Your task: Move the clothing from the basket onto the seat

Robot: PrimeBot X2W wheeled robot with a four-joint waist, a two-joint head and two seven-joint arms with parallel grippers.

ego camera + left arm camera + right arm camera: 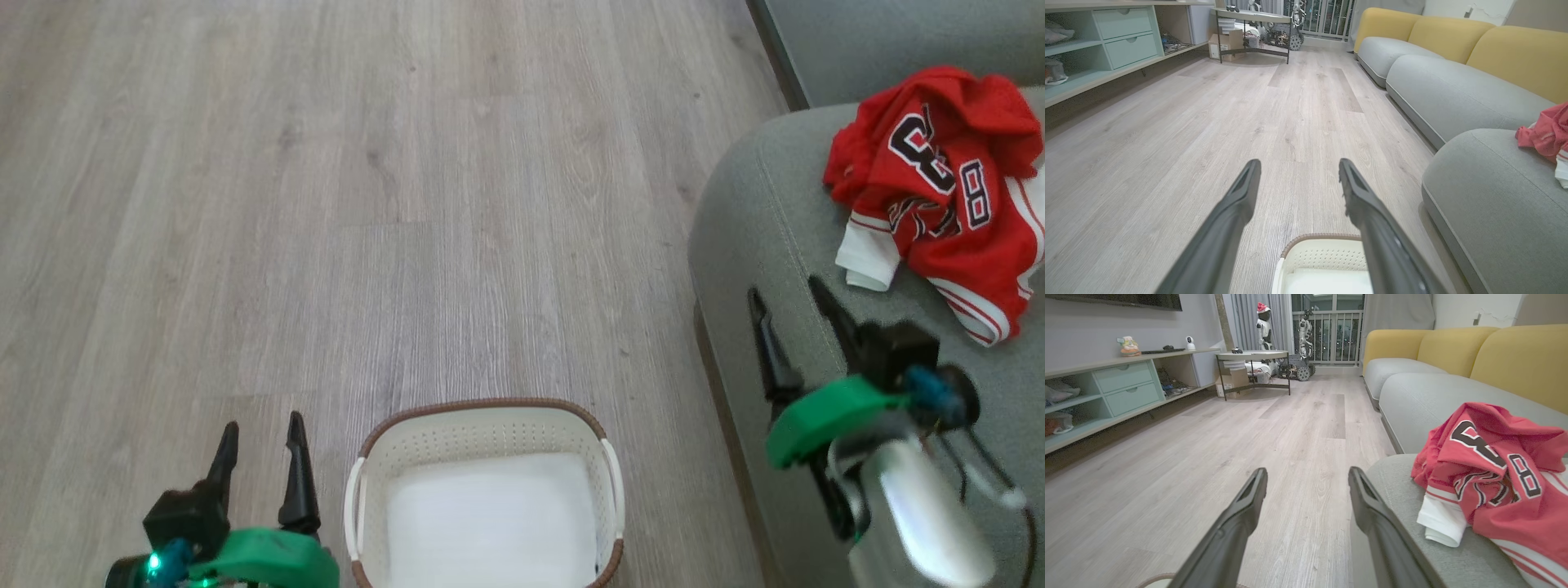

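Note:
The red clothing [939,196] with white trim and black-and-white numbers lies crumpled on the grey-green seat [759,212], a small white piece [867,257] at its near edge. It also shows as clothing [1494,477] on the seat [1400,477], and as clothing [1545,132] at the right edge. The white basket [486,425] with brown rim stands on the floor, holding just a flat white liner. My right gripper [788,298] is open above the seat's front edge, left of the clothing. My left gripper [261,429] is open beside the basket's left, nothing between its fingers.
Wooden floor [326,204] stretches ahead. More grey cushions with yellow backs [1453,347] line the right. A shelf unit with pale green drawers [1122,384] runs along the left wall; a small table [1253,359] and robot figures stand far back.

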